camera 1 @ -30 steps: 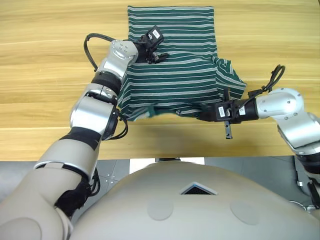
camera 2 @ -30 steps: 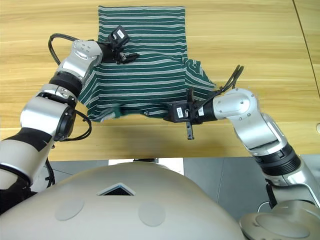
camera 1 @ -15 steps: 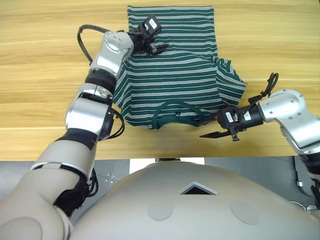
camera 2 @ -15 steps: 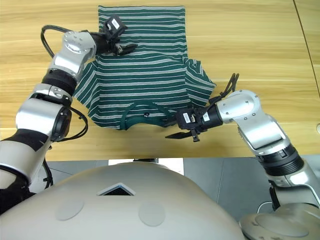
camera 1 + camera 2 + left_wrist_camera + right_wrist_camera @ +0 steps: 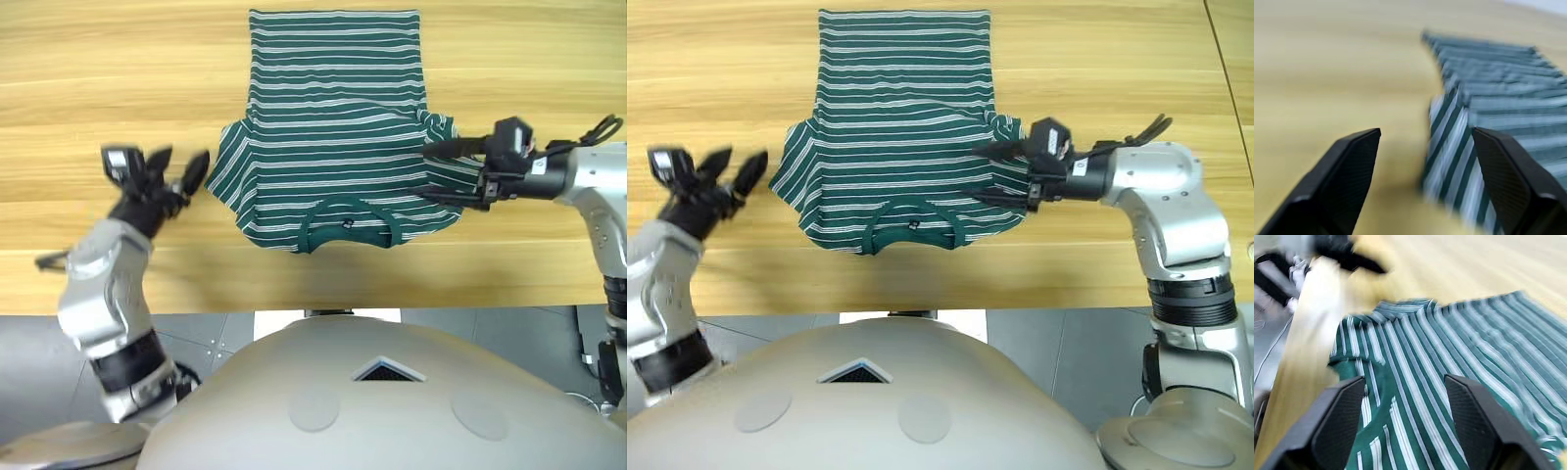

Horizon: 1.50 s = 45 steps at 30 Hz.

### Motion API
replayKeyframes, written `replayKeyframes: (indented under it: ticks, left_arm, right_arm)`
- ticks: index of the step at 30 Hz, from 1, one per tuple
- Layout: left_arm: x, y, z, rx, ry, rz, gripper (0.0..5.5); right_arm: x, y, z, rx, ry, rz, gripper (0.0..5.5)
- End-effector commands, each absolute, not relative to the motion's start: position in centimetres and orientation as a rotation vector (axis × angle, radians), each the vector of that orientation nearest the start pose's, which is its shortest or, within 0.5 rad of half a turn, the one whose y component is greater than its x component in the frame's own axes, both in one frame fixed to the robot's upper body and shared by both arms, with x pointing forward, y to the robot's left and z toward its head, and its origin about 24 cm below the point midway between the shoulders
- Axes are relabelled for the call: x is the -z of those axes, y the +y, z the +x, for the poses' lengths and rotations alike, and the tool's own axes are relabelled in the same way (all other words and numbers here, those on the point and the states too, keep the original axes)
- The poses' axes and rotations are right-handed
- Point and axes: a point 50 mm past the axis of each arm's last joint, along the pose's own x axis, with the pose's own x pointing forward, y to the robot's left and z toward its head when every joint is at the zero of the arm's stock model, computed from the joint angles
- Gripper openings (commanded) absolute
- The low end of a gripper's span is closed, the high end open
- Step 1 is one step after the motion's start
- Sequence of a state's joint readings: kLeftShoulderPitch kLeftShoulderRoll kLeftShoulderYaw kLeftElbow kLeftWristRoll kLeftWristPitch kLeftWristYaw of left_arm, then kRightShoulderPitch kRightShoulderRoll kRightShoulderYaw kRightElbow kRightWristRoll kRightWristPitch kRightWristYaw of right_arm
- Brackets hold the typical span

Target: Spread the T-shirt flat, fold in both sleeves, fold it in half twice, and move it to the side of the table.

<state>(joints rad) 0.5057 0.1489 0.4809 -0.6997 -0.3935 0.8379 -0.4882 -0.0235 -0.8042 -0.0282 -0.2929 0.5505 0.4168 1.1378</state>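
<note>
Left eye view: the T-shirt (image 5: pixel 333 127) lies on the wooden table (image 5: pixel 98 78) with its hem at the far side and its collar (image 5: pixel 348 217) toward me, close to the near edge. The body of it is mostly flat. The left sleeve (image 5: pixel 227 171) juts out a little to the side, and the right sleeve (image 5: pixel 453 164) is rumpled against the body.

My left gripper (image 5: pixel 178 168) has left the shirt. Half a second ago it was on the cloth far up the left side; now it hangs over bare wood, just beside the left sleeve and apart from it, jaws spread and holding nothing. In the left wrist view its two fingers (image 5: pixel 1347 171) stand wide apart, with the striped sleeve edge beyond them.

My right gripper (image 5: pixel 423 171) has moved too. Half a second ago it was at the table's near edge, right of the collar. Now it is over the right sleeve, pointing in toward the shirt's middle, jaws parted wide and empty. In the right wrist view its fingers (image 5: pixel 1342 416) frame the stripes lying under them. I cannot tell whether the lower finger touches the cloth.

The shirt itself lies as it did half a second ago.
</note>
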Motion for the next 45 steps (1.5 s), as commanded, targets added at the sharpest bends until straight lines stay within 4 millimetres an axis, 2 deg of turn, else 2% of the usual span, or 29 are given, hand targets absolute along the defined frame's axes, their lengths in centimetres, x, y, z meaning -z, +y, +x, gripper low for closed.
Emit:
replayKeyframes:
  ticks: [1, 4, 7, 15, 19, 26, 33, 38, 40, 45]
  left_arm:
    - [-6.5, 23.5, 10.1, 0.021, 0.515, -0.207, 3.35]
    - [-5.5, 23.3, 9.4, -0.011, 0.570, -0.217, 3.35]
    - [-4.9, 23.1, 9.7, -0.020, 0.579, -0.243, 3.35]
    - [-3.0, 22.4, 14.4, -0.011, 0.551, -0.397, 3.35]
    - [-2.0, 22.1, 15.0, -0.020, 0.585, -0.468, 3.35]
    - [-1.1, 21.0, 14.3, 0.021, 0.647, -0.477, 2.33]
    - [-0.5, 21.3, 14.8, 0.006, 0.649, -0.465, 1.28]
    - [-0.6, 21.4, 15.3, 0.004, 0.614, -0.447, 0.26]
    - [-0.6, 21.3, 15.4, 0.010, 0.604, -0.445, 0.03]
    - [-1.6, 21.8, 16.0, 0.006, 0.515, -0.411, 0.03]
  right_arm:
    - [-12.4, -22.2, 20.8, -1.169, 0.282, -0.150, 3.00]
    - [-12.6, -22.5, 20.5, -1.148, 0.273, -0.147, 3.00]
    - [-12.9, -22.5, 20.2, -1.133, 0.261, -0.155, 3.00]
    - [-12.8, -22.4, 19.8, -1.092, 0.241, -0.169, 3.00]
    - [-13.1, -22.4, 19.7, -1.087, 0.230, -0.174, 3.00]
    - [-13.6, -22.1, 19.9, -1.090, 0.214, -0.182, 3.05]
    - [-13.8, -21.8, 19.9, -1.100, 0.199, -0.187, 3.05]
    - [-13.9, -21.8, 20.0, -1.104, 0.185, -0.192, 3.05]
    - [-13.9, -21.8, 20.0, -1.103, 0.181, -0.193, 3.05]
    - [-13.9, -21.7, 20.1, -1.108, 0.182, -0.213, 3.05]
